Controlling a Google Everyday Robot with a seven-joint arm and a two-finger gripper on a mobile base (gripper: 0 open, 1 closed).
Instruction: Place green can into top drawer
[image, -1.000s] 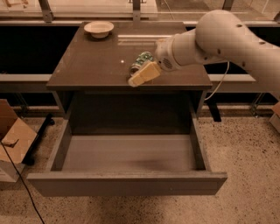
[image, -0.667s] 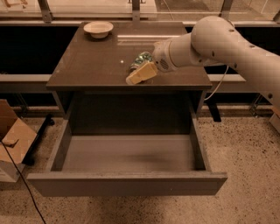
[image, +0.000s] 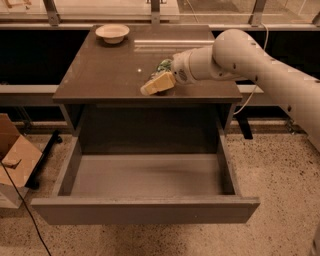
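The green can (image: 164, 65) lies on the dark cabinet top, near its front edge and right of centre. My gripper (image: 154, 84) reaches in from the right on the white arm (image: 235, 55) and sits low on the top, right at the can and partly covering its front side. The can is mostly hidden behind the gripper's tan end. The top drawer (image: 145, 210) is pulled fully out below the cabinet top, and its smooth grey floor holds nothing.
A shallow beige bowl (image: 112, 33) stands at the back left of the cabinet top (image: 100, 75). A cardboard box (image: 15, 155) and a black cable lie on the floor at the left. A window ledge runs behind the cabinet.
My gripper has slid a little to the left along the cabinet top, closer in on the can. The can has stayed where it was. The drawer has not moved.
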